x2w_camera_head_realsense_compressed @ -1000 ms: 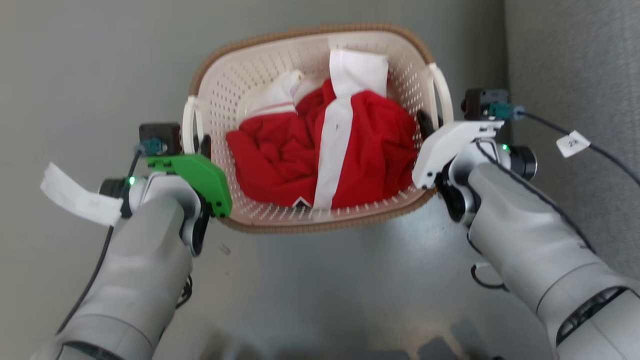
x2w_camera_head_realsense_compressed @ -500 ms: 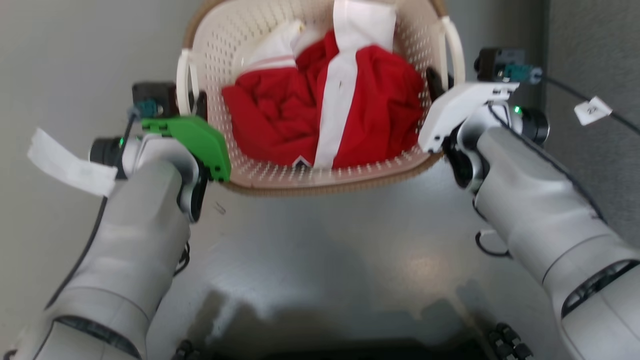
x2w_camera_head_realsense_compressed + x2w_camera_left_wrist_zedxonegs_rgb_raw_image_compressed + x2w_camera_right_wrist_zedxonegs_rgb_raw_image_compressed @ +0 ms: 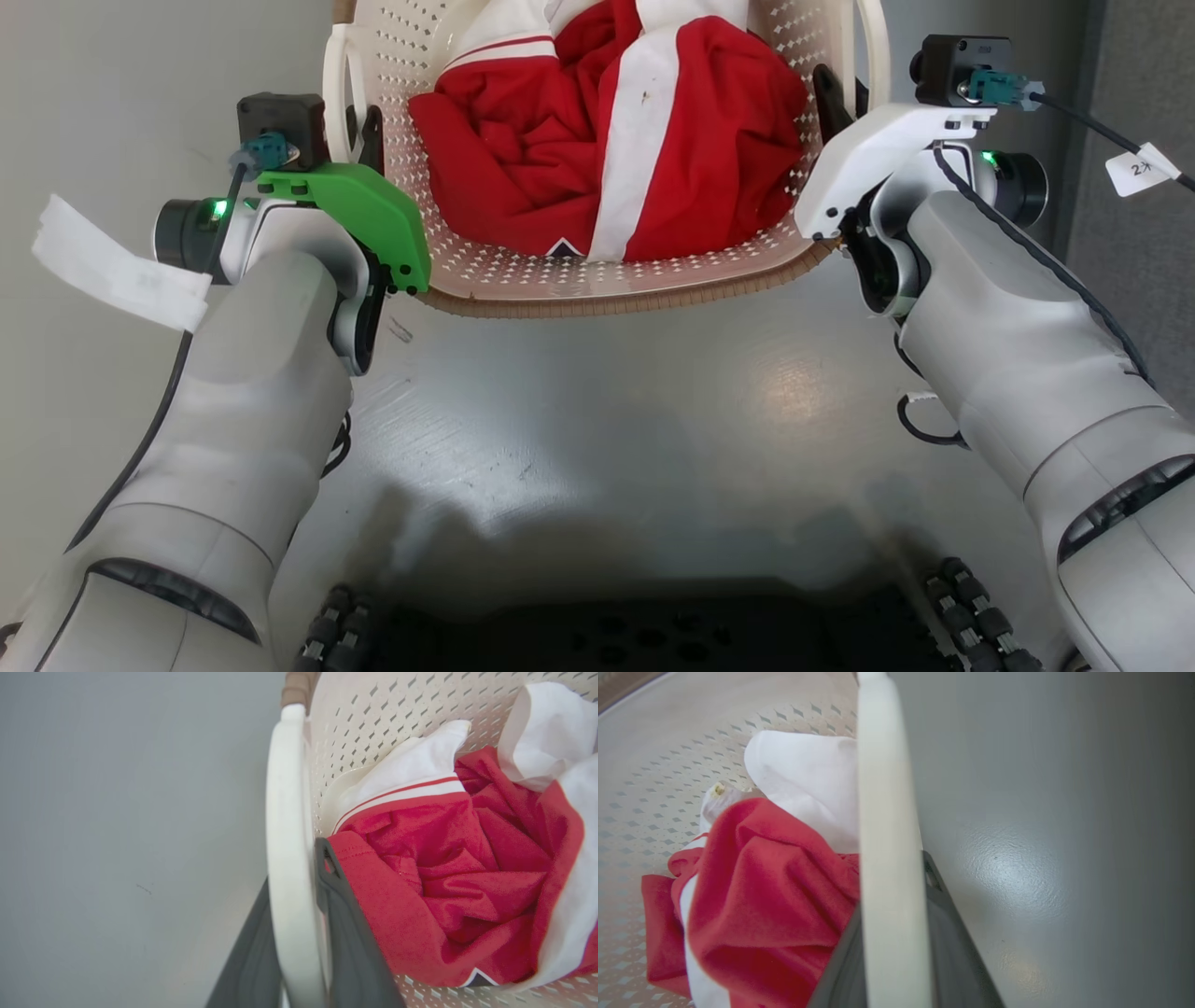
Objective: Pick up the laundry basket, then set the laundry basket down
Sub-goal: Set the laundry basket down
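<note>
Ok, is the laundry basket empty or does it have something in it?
Not empty: the laundry basket holds crumpled red and white clothing.

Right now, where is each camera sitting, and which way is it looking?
Head view: on the robot's head, looking forward and down at the laundry basket; both pale forearms, the left gripper and right gripper show.
Left wrist view: on the left wrist, looking along its dark fingers, which clamp the left handle.
Right wrist view: on the right wrist, looking along its fingers clamping the right handle, grey floor beside.
Shared: all see the red and white clothes inside the laundry basket.
</note>
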### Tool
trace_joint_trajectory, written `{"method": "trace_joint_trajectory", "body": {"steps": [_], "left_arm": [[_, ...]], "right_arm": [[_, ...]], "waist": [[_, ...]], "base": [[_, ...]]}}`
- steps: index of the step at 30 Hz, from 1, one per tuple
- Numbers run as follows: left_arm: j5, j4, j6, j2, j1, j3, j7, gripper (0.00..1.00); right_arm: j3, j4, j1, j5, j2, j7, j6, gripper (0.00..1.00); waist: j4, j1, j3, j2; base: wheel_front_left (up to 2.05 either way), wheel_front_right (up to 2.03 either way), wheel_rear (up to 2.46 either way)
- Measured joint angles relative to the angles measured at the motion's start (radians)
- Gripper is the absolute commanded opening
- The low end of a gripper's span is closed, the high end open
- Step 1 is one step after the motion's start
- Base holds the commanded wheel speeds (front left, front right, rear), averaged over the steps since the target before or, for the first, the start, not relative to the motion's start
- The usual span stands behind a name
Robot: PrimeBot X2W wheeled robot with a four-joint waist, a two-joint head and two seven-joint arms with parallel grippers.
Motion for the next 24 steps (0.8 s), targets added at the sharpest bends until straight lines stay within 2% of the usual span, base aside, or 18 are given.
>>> {"method": "trace_joint_trajectory", "body": {"steps": [24], "left_arm": [[0.001,0.01,0.0,-0.004,-0.007,0.0,-0.017,0.0]], "right_arm": [[-0.002,0.04,-0.021,-0.012,0.006,-0.017,0.019,0.0]], "waist": [[0.001,-0.0001,0.041,0.0]], "base": [[0.0,0.0,0.0]]}}
